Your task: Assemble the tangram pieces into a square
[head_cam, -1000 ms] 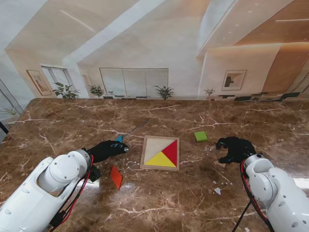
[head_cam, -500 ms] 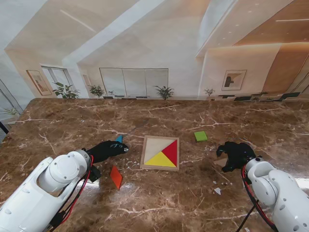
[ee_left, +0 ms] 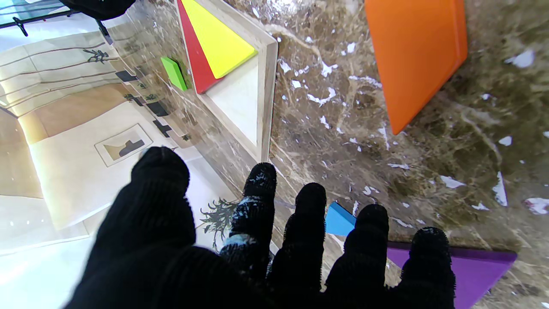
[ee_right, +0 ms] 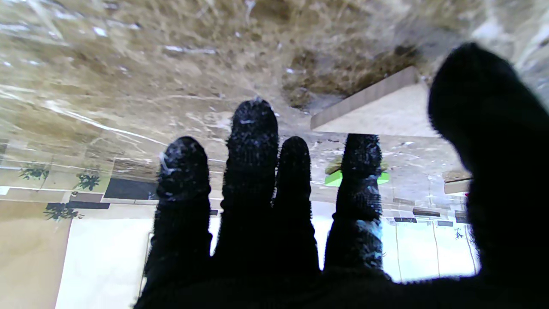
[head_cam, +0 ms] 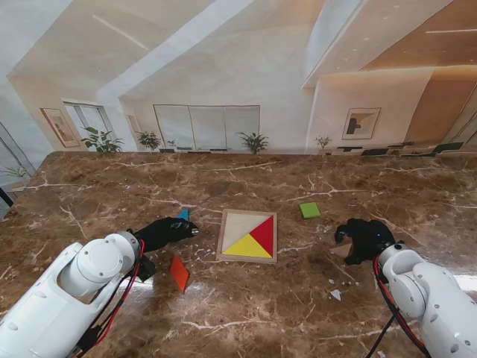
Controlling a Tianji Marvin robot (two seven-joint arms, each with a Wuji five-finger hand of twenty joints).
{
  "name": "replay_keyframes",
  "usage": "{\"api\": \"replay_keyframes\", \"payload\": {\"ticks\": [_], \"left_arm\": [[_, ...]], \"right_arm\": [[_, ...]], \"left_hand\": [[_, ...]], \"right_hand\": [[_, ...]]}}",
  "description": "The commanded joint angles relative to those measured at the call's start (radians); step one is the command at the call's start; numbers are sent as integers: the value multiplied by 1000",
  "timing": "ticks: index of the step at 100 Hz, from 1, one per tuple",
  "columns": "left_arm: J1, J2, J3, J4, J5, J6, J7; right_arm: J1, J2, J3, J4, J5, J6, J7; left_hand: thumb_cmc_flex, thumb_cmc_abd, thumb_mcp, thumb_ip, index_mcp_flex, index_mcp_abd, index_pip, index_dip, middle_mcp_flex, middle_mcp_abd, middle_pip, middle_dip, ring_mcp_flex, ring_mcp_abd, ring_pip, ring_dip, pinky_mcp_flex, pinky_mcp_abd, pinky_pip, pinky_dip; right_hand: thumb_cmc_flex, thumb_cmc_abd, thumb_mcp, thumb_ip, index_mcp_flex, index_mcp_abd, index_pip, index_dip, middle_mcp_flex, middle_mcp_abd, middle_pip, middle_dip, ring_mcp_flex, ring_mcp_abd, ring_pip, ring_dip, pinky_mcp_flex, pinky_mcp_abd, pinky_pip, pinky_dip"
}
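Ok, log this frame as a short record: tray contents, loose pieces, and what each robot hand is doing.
tray: wooden tray holds red triangle and yellow triangle; rest unfilled
loose pieces: orange piece, blue piece, purple piece, green piece, pale wooden piece
left robot hand: open, over blue and purple pieces
right robot hand: part closed, holding pale wooden piece
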State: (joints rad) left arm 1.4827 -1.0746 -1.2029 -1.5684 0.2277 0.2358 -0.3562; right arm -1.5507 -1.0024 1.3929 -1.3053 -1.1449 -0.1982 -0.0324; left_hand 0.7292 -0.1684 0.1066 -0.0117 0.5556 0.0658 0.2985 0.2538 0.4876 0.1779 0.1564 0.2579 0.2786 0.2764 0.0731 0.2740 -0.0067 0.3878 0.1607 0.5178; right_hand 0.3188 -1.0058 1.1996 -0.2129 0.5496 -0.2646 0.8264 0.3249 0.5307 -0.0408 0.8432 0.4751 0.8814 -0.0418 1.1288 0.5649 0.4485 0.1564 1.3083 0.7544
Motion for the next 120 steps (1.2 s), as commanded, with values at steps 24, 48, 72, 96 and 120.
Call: {"api": "replay_keyframes", "payload": {"ticks": [24,48,72,96,120], "left_arm": [[2,0,4,6,2,3,1],[3,0,4,7,2,1,1],[3,1,3,7,2,3,-1],[2,1,4,7,3,5,-1],[1,1,7,9,3,6,-3]], "right_arm": [[-6,-4,-28,37,15,19,16],[-8,-1,-32,52,-2,12,-4],[-1,0,-54,78,0,20,-20],[14,0,-81,108,8,23,-42],[26,0,-95,125,18,19,-51]], "left_hand": [[8,32,-29,19,21,-1,-13,-25,27,11,9,-2,18,3,-7,-2,1,2,-20,27],[8,33,-29,19,21,-1,-13,-25,27,12,10,-2,18,3,-7,-2,1,2,-20,27],[7,33,-30,19,20,-1,-13,-25,26,11,10,-2,19,3,-6,-2,2,2,-20,28],[8,32,-30,19,22,-2,-12,-25,26,11,10,-2,19,4,-6,-2,1,2,-20,28],[8,32,-29,19,21,0,-12,-25,26,13,9,-2,19,4,-7,-2,1,3,-20,28]], "right_hand": [[51,-52,25,0,144,27,18,19,55,-7,13,16,61,8,36,2,23,14,38,13],[103,-53,22,9,226,46,124,85,145,-25,20,19,102,9,34,-10,51,13,48,0],[134,-53,11,-34,240,60,182,90,227,-48,21,24,126,11,31,-15,68,8,57,-15],[169,-69,-11,-144,263,41,323,-11,272,-59,21,28,143,11,27,-16,78,3,67,-29],[192,-82,-26,-176,298,8,428,-16,314,-63,-79,-40,161,25,-10,-31,102,23,66,-39]]}}
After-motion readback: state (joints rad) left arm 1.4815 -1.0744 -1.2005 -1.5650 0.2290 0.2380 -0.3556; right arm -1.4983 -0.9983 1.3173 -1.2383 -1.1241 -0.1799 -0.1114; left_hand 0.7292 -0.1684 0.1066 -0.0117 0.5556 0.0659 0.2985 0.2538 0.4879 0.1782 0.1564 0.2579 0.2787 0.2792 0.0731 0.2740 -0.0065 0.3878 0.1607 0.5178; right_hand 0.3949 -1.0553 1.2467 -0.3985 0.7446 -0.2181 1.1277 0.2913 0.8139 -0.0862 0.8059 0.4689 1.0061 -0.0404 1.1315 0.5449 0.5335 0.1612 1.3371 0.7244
